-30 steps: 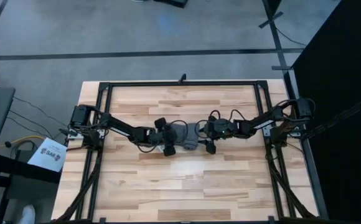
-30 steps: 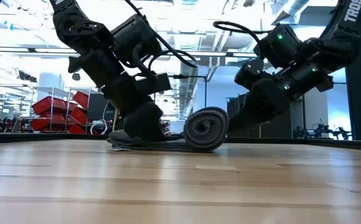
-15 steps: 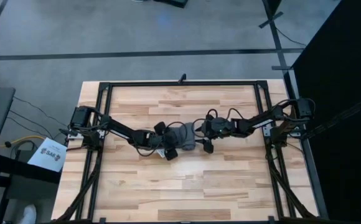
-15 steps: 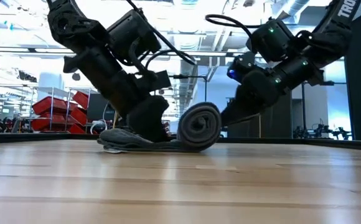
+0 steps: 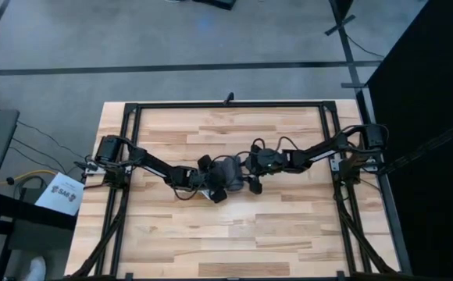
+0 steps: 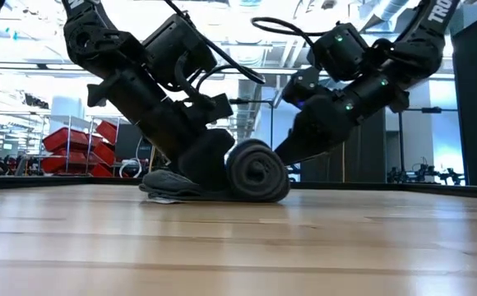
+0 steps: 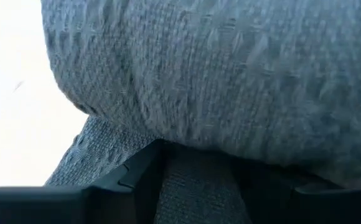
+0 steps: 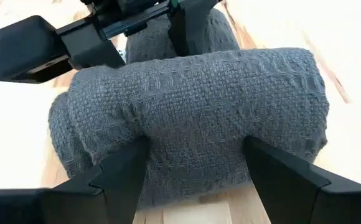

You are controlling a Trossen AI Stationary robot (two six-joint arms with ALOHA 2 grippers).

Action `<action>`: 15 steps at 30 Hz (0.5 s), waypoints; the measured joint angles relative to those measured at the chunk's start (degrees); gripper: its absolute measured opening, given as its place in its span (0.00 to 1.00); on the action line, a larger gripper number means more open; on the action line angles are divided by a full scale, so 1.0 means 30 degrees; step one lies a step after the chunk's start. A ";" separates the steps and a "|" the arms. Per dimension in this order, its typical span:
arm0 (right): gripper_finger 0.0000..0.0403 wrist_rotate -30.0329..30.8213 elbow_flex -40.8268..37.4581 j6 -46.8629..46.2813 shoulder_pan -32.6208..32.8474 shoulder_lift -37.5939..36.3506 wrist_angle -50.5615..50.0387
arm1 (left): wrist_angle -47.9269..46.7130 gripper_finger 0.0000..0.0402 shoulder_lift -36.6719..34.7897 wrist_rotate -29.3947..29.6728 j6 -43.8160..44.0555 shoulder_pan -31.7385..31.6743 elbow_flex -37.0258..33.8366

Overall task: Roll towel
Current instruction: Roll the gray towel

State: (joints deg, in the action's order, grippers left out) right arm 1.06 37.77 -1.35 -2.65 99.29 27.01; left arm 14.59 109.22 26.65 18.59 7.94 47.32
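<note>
1. Towel point(image 6: 251, 171): we record one dark grey cloth near the middle of the wooden table point(image 5: 226, 234), mostly wound into a thick roll whose spiral end shows in the low view; a short flat tail lies on the boards beside the roll, under the left arm

2. Right gripper point(image 8: 196, 168): we find its two fingers spread wide and set against the roll's outer face, both well in from the ends; spread rather than clamped, pushing rather than pinching

3. Left gripper point(image 5: 211, 184): it sits at the tail side, touching the roll, low over the flat tail. The left wrist view shows only weave and dark finger parts, so we cannot tell whether it is spread or closed

4. Step in hand, in our judgement: late rolling, with little flat cloth left to take up

5. Next move, as we judge it: the right gripper needs to push the roll over the remaining tail, evenly at both ends so the roll stays straight, and the left gripper needs to clear the path
</note>
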 joint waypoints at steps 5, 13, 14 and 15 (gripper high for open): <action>0.64 0.0007 0.0787 0.0580 -0.0049 0.0209 -0.0536 | 0.0004 0.43 0.0006 0.0002 0.0325 0.0184 -0.0024; 0.64 -0.1340 0.1592 0.1349 -0.0319 0.0464 -0.0568 | 0.0043 0.43 0.0029 -0.0140 0.1162 0.0362 -0.0024; 0.64 -0.1450 0.1721 0.1508 -0.0321 0.0540 -0.0508 | 0.0054 0.43 0.0031 -0.0178 0.1184 0.0369 -0.0024; 0.64 -0.1488 0.1878 0.1733 -0.0295 0.0675 -0.0408 | 0.0055 0.43 0.0031 -0.0203 0.1182 0.0367 -0.0029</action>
State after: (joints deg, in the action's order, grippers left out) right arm -3.40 43.41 3.85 -3.54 101.32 25.79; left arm 14.75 109.32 26.04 22.13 9.05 47.23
